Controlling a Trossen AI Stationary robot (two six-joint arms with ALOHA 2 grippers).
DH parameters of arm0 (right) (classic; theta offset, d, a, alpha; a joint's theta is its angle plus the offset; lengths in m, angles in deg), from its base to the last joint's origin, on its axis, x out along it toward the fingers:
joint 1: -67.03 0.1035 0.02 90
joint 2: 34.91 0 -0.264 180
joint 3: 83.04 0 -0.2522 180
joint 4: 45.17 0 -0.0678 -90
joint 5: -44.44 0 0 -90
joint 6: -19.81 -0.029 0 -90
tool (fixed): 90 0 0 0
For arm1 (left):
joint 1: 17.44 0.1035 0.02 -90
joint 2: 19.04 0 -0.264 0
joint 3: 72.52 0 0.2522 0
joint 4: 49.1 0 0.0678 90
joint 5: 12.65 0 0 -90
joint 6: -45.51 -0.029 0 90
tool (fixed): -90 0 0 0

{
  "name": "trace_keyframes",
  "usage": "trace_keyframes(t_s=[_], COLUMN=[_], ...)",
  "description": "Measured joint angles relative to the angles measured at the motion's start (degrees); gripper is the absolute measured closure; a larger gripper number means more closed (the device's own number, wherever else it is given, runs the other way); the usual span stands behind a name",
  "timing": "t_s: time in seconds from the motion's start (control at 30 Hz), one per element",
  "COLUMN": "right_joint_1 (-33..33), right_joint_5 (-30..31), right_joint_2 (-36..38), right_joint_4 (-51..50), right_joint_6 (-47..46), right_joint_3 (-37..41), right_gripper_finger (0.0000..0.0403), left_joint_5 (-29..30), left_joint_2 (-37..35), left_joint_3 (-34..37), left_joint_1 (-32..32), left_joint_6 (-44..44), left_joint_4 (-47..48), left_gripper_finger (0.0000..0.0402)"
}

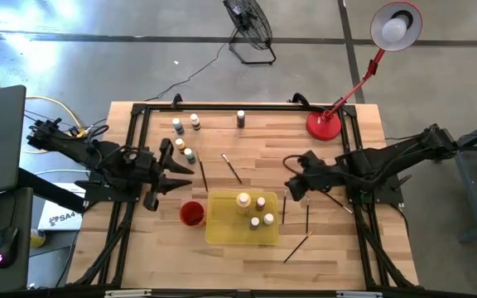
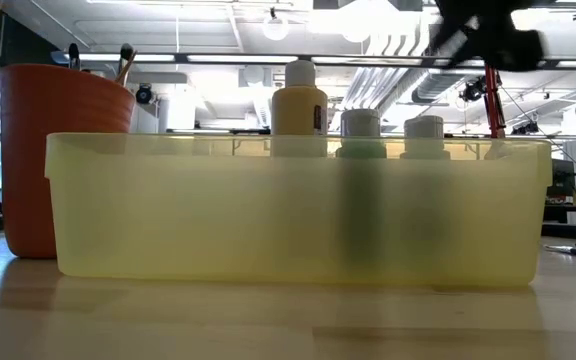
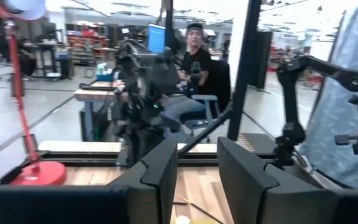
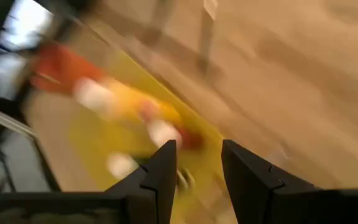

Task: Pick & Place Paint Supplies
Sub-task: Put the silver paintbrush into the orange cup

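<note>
table (image 1: 338,248): wood | on it: tray (image 1: 222,230), cup (image 1: 192,213), bottles (image 1: 185,141), brushes (image 1: 232,168), lamp (image 1: 324,126)

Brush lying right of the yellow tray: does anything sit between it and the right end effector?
Nothing visible. The right end effector hangs beside the brush, with only bare table between them.

**Two dark robot arms with flat-fingered grippers**

Both arms are matte black, built from jointed, blocky segments with thin black cables along them. The left gripper (image 3: 196,180) has two broad, flat, dark fingers with angular stepped edges. The right gripper (image 4: 197,177) has matching dark, slab-like fingers with bevelled inner faces.
</note>
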Motion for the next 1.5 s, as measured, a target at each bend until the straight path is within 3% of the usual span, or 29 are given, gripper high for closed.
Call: trace_keyframes(t_s=[0.23,0.4,0.6,0.77,1.17,1.5], right_joint_1=[0.0,0.0,0.1,0.9,1.1,1.1], right_joint_5=[-10.1,-9.2,-7.3,-7.1,-13.2,-10.5], right_joint_2=[0.0,0.0,-2.1,-5.6,-12.9,-19.1], right_joint_4=[-17.9,-19.1,-19.5,-19.1,-16.4,-13.8], right_joint_6=[-8.8,-14.1,-33.1,-41.5,-47.8,-47.4], right_joint_3=[0.0,0.0,1.0,4.4,8.8,8.8], right_gripper_finger=[0.0284,0.0284,0.0284,0.0284,0.0284,0.0284], left_joint_5=[1.3,1.5,2.4,2.4,2.6,2.6], left_joint_2=[0.2,0.2,0.2,0.2,0.2,0.2], left_joint_3=[0.0,0.0,0.0,0.0,0.1,0.1], left_joint_1=[0.0,0.0,0.0,0.0,0.0,0.0], left_joint_6=[0.0,0.0,0.0,0.0,-1.3,-3.3], left_joint_4=[0.0,0.0,0.0,0.2,0.4,0.4], left_gripper_finger=[0.0288,0.0288,0.0288,0.0288,0.0288,0.0288])
